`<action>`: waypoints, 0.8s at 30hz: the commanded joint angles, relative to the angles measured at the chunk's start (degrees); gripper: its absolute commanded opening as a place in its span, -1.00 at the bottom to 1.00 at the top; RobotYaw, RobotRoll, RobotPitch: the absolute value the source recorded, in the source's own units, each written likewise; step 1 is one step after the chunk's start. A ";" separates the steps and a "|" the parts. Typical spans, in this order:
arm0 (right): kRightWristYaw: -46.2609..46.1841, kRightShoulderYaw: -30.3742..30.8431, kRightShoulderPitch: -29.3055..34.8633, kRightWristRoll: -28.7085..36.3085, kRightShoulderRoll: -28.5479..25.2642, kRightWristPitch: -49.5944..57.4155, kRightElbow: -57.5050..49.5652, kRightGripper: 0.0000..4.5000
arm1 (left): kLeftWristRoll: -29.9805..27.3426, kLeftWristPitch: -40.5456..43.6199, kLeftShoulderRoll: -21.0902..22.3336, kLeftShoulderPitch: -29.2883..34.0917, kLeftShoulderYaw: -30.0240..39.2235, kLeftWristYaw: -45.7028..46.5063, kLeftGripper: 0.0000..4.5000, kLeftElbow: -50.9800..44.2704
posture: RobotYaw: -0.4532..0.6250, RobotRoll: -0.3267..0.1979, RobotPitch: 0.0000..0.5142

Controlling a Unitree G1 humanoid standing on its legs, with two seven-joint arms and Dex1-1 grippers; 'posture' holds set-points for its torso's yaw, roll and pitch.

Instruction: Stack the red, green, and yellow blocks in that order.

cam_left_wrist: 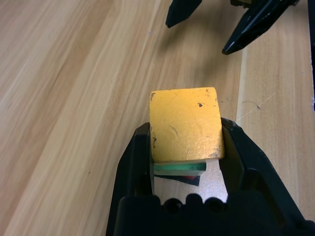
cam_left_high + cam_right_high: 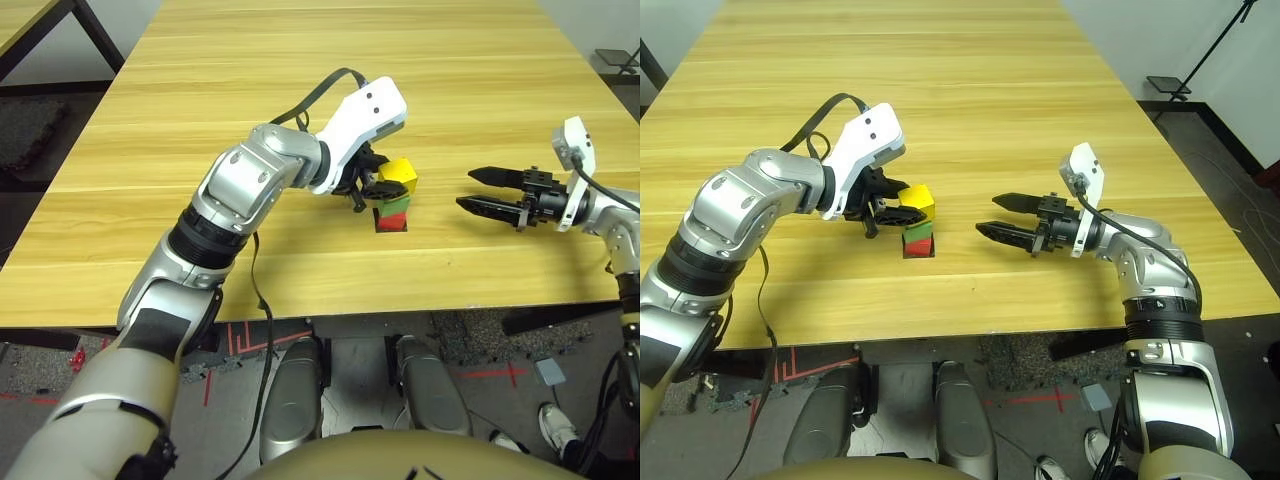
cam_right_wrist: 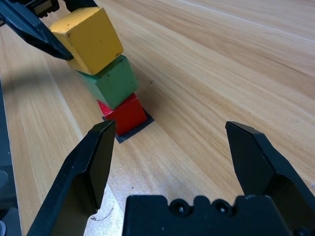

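Note:
A red cube [image 3: 125,114] sits on a flat black patch [image 3: 144,124] near the table's front middle, with the green cube [image 3: 110,81] on top of it. The yellow block [image 3: 88,37] rests tilted on the green one. My left gripper [image 2: 385,185] comes in from the left and is shut on the yellow block [image 1: 184,123], one finger on each side. Only a sliver of green [image 1: 179,167] shows beneath it in the left wrist view. My right gripper [image 2: 465,188] hovers open to the right of the stack, pointing at it, with nothing between its fingers.
The stack stands on a wide light wooden table [image 2: 300,60], close to its front edge [image 2: 400,305]. Bare tabletop stretches behind and to both sides of the stack. Dark floor lies beyond the table's edges.

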 commanded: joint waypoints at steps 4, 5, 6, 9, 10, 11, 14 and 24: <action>-0.61 -1.04 -0.05 0.75 -0.06 -0.27 0.45 1.00 | 1.40 -0.59 0.56 0.54 -1.52 -0.72 0.19 0.22 | 0.15 0.22 -0.37; -0.70 -1.06 -0.15 0.73 -0.02 -0.37 0.58 1.00 | 1.23 -0.30 0.37 0.83 -0.99 -0.37 0.29 -0.07 | 0.15 0.22 -0.37; -0.86 -1.12 -0.27 0.70 0.02 -0.46 0.77 1.00 | 0.92 0.03 -0.02 1.20 -0.08 0.31 0.42 -0.45 | 0.16 0.20 -0.38; -1.19 -1.52 -0.64 0.78 -0.03 -0.87 1.21 1.00 | -0.20 -0.84 -1.72 1.73 4.82 3.37 0.87 -2.67 | 0.16 0.18 -0.41; -1.40 -1.91 -0.79 0.89 -0.10 -1.04 1.39 1.00 | -0.85 -0.97 -2.96 1.69 7.66 5.22 0.99 -3.68 | 0.16 0.16 -0.43; -1.79 -2.56 -1.09 1.12 -0.18 -1.23 1.66 1.00 | -1.75 -0.90 -4.71 1.34 11.90 7.95 0.99 -4.89 | 0.16 0.15 -0.44; -3.64 -4.94 -1.94 2.05 -0.13 -1.25 2.54 1.00 | -3.15 0.13 -7.18 1.04 21.30 14.36 0.99 -8.39 | 0.18 0.13 -0.48; -22.00 -19.08 -4.84 1.61 0.82 -15.78 18.93 1.00 | 2.77 -19.20 -4.02 26.77 43.84 29.54 0.99 -19.69 | 0.23 0.00 -0.55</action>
